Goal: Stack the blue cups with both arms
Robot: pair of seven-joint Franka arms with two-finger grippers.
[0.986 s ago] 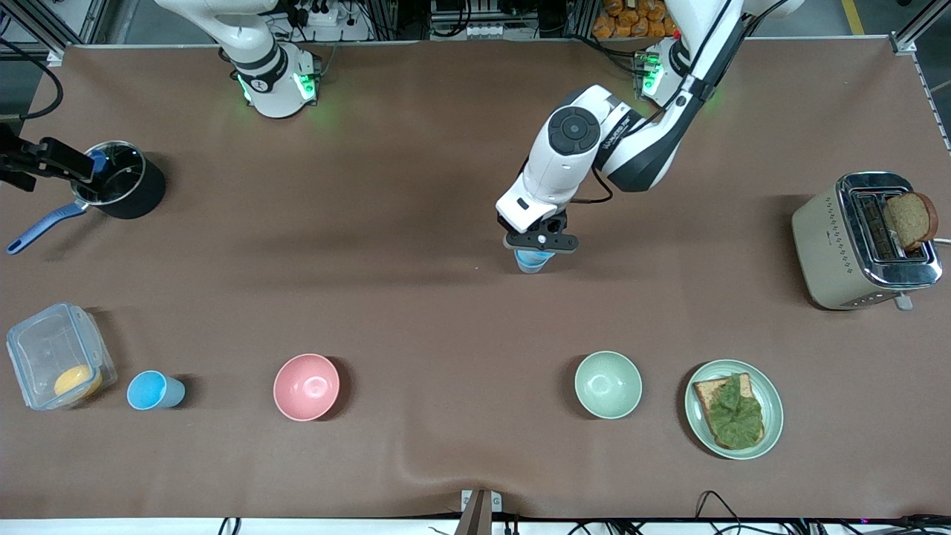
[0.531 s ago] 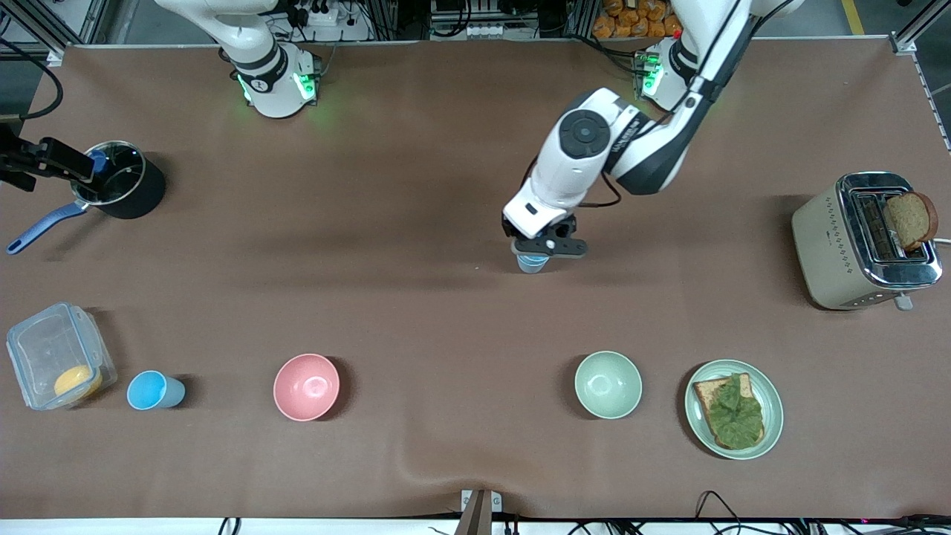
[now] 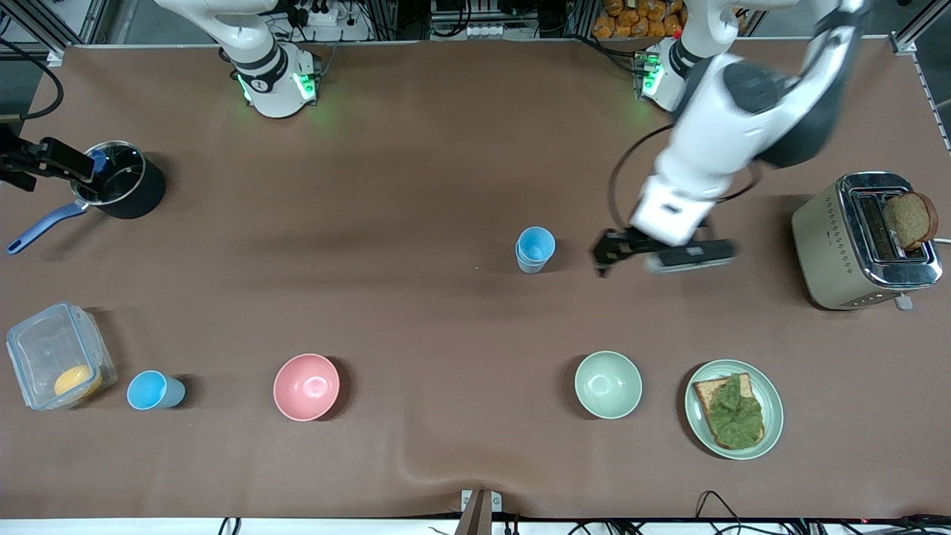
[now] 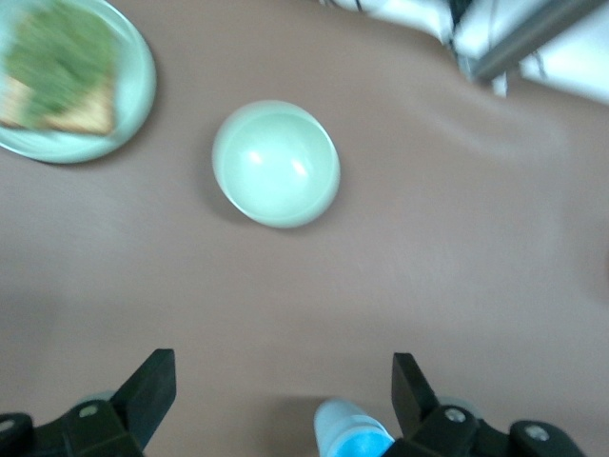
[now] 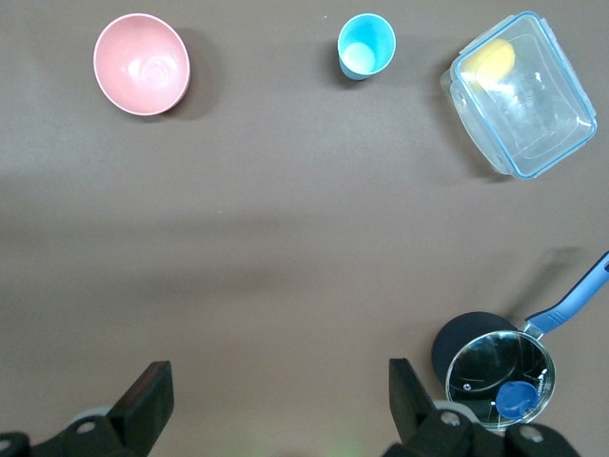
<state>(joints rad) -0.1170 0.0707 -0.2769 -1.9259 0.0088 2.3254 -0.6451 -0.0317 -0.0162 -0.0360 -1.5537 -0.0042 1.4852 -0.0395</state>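
A blue cup [image 3: 535, 249] stands upright mid-table, with a step round its side as of one cup nested in another. It also shows at the edge of the left wrist view [image 4: 352, 433]. My left gripper [image 3: 665, 258] is open and empty, off the cup on the side toward the left arm's end; its fingers stand wide apart in the left wrist view [image 4: 283, 400]. Another blue cup [image 3: 154, 390] stands beside the clear container, and shows in the right wrist view [image 5: 365, 46]. My right gripper [image 5: 281, 400] is open and empty, high over bare table, at the left edge of the front view.
A pink bowl [image 3: 306, 386], a pale green bowl [image 3: 608, 384] and a plate with bread and lettuce [image 3: 734, 409] stand along the edge near the front camera. A clear container [image 3: 59, 355], a black pot [image 3: 122, 182] and a toaster [image 3: 865, 238] stand at the table's ends.
My left gripper let go of the blue cup mid-table, opened, and swung away toward the left arm's end. The cup stays standing. The right arm has not moved.
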